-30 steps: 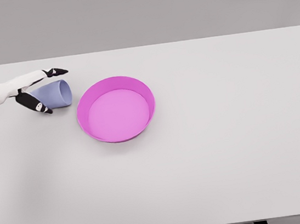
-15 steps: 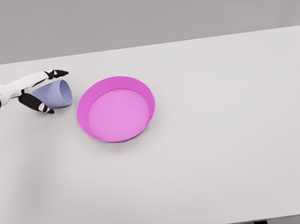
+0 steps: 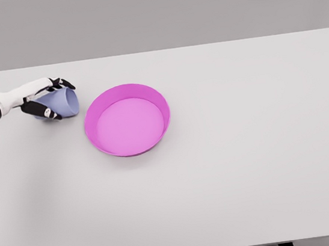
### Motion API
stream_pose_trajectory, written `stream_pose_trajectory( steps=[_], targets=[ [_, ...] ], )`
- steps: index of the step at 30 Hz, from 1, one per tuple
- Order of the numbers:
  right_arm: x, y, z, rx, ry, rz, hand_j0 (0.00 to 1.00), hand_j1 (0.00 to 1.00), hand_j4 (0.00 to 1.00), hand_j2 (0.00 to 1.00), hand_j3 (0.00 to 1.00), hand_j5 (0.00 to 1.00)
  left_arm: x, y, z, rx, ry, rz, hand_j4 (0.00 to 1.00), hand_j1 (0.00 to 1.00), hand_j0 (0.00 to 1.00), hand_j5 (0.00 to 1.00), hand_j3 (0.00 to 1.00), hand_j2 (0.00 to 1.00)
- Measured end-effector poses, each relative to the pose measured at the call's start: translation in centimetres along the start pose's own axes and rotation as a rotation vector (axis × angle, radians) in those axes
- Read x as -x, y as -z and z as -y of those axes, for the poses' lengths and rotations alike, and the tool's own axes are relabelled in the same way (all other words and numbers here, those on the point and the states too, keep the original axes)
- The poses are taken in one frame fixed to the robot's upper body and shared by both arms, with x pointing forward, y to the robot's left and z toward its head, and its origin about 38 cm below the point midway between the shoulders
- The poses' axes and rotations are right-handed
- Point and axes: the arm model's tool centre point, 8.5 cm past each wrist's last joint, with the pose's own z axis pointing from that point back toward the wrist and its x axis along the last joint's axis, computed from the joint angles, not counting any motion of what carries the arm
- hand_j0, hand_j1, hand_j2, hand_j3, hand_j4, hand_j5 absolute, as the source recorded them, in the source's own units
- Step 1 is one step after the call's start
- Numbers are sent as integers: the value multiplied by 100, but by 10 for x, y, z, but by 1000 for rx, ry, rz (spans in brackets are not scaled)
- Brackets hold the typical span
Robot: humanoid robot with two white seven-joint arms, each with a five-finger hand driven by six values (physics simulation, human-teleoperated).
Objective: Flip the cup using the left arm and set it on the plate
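A: Cup [image 3: 62,102] location: far left of the tabletop [image 3: 249,166], lying on its side, open mouth facing right toward the plate [image 3: 127,120]. The cup is pale lilac. It sits just beside the plate's left rim, not touching it.

B: Confirm the left hand [image 3: 45,100] state.

A: The left arm enters from the left edge. Its fingers are curled around the cup body, some above it and dark fingertips below it, so the hand appears to be clasping the cup. Actual contact pressure cannot be verified from this view. The right arm is not visible.

B: Task progress?

A: Judged early. The cup is not yet lifted and not yet turned upright. Remaining steps: secure the hold, raise the cup, rotate it so it stands on its base, carry it right, set it down inside the plate, release.

B: Plate condition?

A: Magenta, round, with a raised wall. Nothing lies in it. It stands left of centre.

B: Surface and surroundings?

A: The tabletop is plain, matte, light grey and fills most of the view. To the right of the plate it carries no other items. Two dark table supports show at the bottom edge. Behind the far edge is a flat, uniform grey wall.
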Motion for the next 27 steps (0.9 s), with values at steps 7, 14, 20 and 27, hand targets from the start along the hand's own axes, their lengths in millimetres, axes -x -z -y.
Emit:
stream_pose_trajectory(
  steps=[7, 14, 20, 27],
  targets=[
    [0, 0, 0, 0, 0, 0, 100, 100, 100, 100, 100, 100, -18, -7, -13, -90, -97, 176, 58, 58, 58, 58, 58, 58],
    [0, 0, 0, 0, 0, 0, 100, 100, 100, 100, 100, 100, -41, -7, 3, -147, -293, 390, 56, 56, 56, 56, 56, 56],
    [0, 0, 0, 0, 0, 0, 100, 100, 100, 100, 100, 100, -71, -1, 29, -134, -477, 553, 55, 55, 55, 55, 55, 55],
    [0, 0, 0, 0, 0, 0, 100, 100, 100, 100, 100, 100, -106, 6, 46, -125, -697, 704, 50, 50, 50, 50, 50, 50]
  ],
)
